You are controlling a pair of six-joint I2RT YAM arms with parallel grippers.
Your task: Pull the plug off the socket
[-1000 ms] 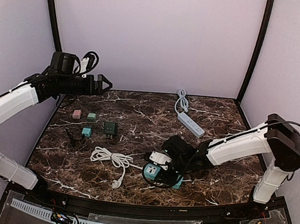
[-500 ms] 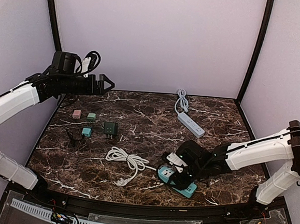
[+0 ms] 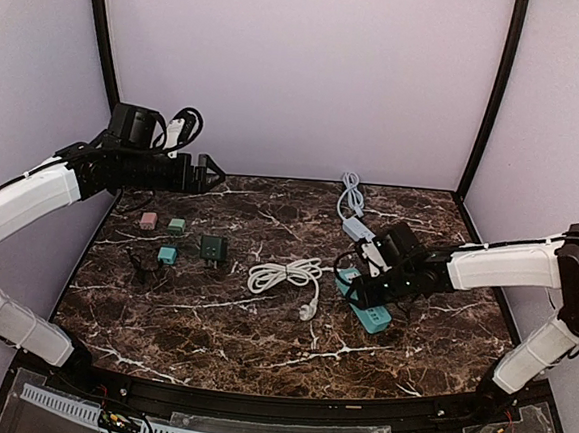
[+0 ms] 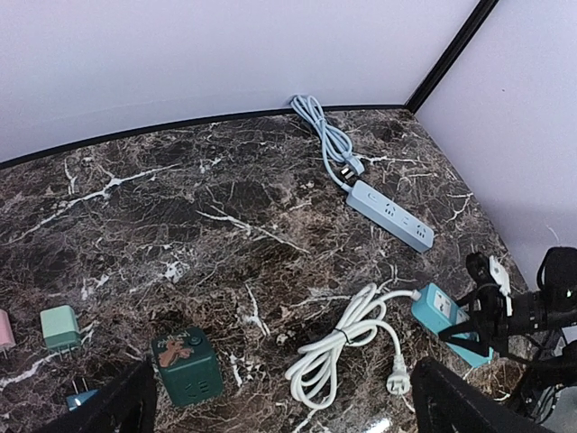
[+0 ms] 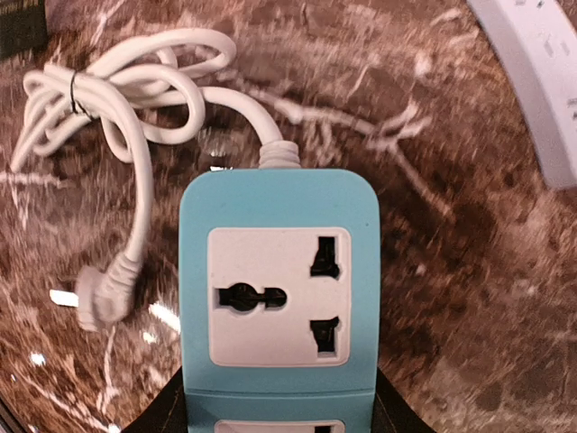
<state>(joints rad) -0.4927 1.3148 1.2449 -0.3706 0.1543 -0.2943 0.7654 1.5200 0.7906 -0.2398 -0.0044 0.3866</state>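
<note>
**Right gripper** [image 3: 364, 286]: its fingers [image 5: 167, 420] are pressed against the two long sides of the teal power strip [image 3: 370, 315], pinching it near its middle. I cannot tell whether the strip rests on the marble table [image 3: 260, 340] or is held just above it.

**Strip position:** right of centre, well in from the near edge and from the right-hand frame post. The outlet face [image 5: 278, 296] points up at the wrist camera, with its holes open to view.

**Cable and plug:** the white cable [image 3: 283, 273] leaves the strip at one end. It is gathered into a tied coil just left of the strip. The white plug [image 3: 309, 307] lies loose on the marble on the near side of the coil, apart from the strip, with its prongs bare.

**Behind the gripper:** the grey power strip [image 3: 369, 241] lies near, toward the back edge. Its cord [image 3: 349, 193] runs to the back wall.

**Left gripper** [image 3: 211, 171]: raised over the back-left corner with its fingers [image 4: 126, 410] spread wide, gripping nothing.

**Left side:** the dark green cube adapter [image 3: 213, 248] stands near the pink adapter [image 3: 148, 220], green adapter [image 3: 176, 225] and teal adapter [image 3: 167, 255]. All four are well apart from the coil.

**Open room:** bare marble runs across the whole near band in front of the coil and strip, and at centre back between the left gripper and the cord
</note>
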